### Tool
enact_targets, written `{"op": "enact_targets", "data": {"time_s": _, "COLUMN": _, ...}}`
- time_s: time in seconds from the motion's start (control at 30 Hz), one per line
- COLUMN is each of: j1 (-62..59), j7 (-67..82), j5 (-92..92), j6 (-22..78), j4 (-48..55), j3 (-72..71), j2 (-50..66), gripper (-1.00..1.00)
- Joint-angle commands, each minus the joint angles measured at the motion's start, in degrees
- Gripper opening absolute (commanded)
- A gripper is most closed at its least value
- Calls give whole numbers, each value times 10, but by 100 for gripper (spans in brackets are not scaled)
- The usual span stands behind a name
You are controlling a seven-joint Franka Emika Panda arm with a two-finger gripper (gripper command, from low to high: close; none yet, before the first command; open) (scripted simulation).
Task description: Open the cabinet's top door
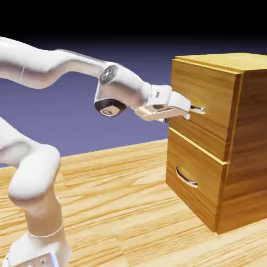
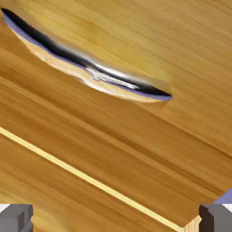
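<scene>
In the exterior view, the white arm (image 1: 31, 172) is rising from about seven o'clock and bending across the upper left. Its forearm is reaching rightward toward three o'clock, carrying the gripper (image 1: 183, 113) level with the upper part of the cabinet (image 1: 250, 146). The cabinet is standing on the wooden table (image 1: 120, 208) at the right, between two and five o'clock. The top door (image 1: 206, 96) is sitting at about two o'clock, flush with the cabinet's face, so it is looking fully closed. Its small silver handle (image 1: 197, 109) is showing just at the fingertips, which are lying close beside it. Whether they are touching it I cannot tell from this angle. Below, at about four o'clock, the shorter lower front (image 1: 195, 174) is showing its curved handle (image 1: 186, 178), untouched.

In the hand view, wood grain is filling the frame. The silver handle is slanting from ten o'clock toward the centre right. A pale seam (image 2: 90, 180) is running diagonally from nine o'clock toward five o'clock. The two grey fingertips (image 2: 16, 217) are sitting at the bottom corners, at seven and five o'clock, spread wide with nothing between them.

Judging from this, the approach is nearly finished. The handle is lying off the line between the fingers, so aligning, closing on it, and pulling the door out are all remaining.
</scene>
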State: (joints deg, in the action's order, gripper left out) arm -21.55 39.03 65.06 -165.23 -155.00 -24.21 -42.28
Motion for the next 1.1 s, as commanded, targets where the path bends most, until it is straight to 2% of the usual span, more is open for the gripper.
{"op": "enact_targets", "data": {"time_s": 0.0, "j1": -7, "j7": 25, "j5": 20, "j6": 3, "j4": 2, "j3": -7, "j2": -3, "gripper": 0}}
{"op": "enact_targets", "data": {"time_s": 1.07, "j1": -224, "j7": 822, "j5": 657, "j6": 89, "j4": 61, "j3": -244, "j2": -97, "gripper": 0}}
